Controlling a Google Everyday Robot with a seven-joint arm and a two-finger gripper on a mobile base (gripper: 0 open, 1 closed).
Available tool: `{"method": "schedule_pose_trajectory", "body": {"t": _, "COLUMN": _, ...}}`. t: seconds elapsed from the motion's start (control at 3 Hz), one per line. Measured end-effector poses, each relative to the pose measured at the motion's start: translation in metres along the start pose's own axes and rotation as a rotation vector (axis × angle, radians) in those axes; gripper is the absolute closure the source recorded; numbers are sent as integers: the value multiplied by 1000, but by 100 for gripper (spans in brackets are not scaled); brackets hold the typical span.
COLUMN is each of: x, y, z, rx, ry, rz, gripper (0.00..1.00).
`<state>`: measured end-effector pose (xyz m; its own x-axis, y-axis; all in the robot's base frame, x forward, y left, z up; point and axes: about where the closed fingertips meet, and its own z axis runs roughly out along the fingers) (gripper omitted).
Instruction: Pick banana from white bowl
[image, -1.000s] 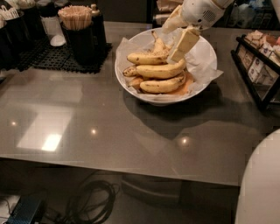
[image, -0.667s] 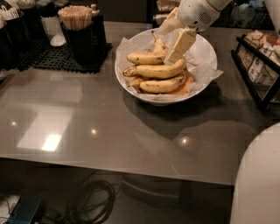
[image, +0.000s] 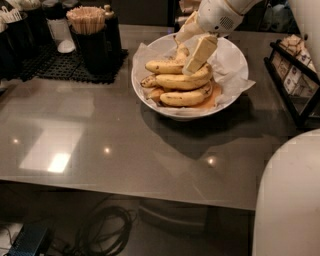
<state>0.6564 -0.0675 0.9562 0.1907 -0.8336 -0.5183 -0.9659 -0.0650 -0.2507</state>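
The white bowl (image: 150, 97), lined with crumpled white paper, sits on the dark table at centre back and holds several yellow bananas. A brown-freckled banana (image: 181, 51) stands tilted at the back of the pile, partly hidden. My gripper (image: 184, 54) reaches down from the upper right into the bowl. It is open, with one cream finger (image: 201, 52) on the right of that banana and the other behind it on the left. Smoother bananas (image: 185, 98) lie in front.
A black rubber mat (image: 60, 65) at the back left carries a black cup of wooden stirrers (image: 90, 20) and other dark containers. A black wire rack with packets (image: 297, 75) stands at the right edge. A white robot part (image: 287, 200) fills the lower right.
The gripper has edged slightly left over the bowl. The bananas have not visibly moved.
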Motion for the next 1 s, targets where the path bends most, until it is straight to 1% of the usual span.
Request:
{"method": "schedule_pose_trajectory", "body": {"t": 0.33, "x": 0, "y": 0, "z": 0, "rx": 0, "ry": 0, "rz": 0, "gripper": 30}}
{"method": "schedule_pose_trajectory", "body": {"t": 0.67, "x": 4, "y": -3, "z": 2, "rx": 4, "ry": 16, "rz": 12, "gripper": 48}}
{"method": "schedule_pose_trajectory", "body": {"t": 1.0, "x": 6, "y": -4, "z": 3, "rx": 3, "ry": 22, "rz": 19, "gripper": 47}}
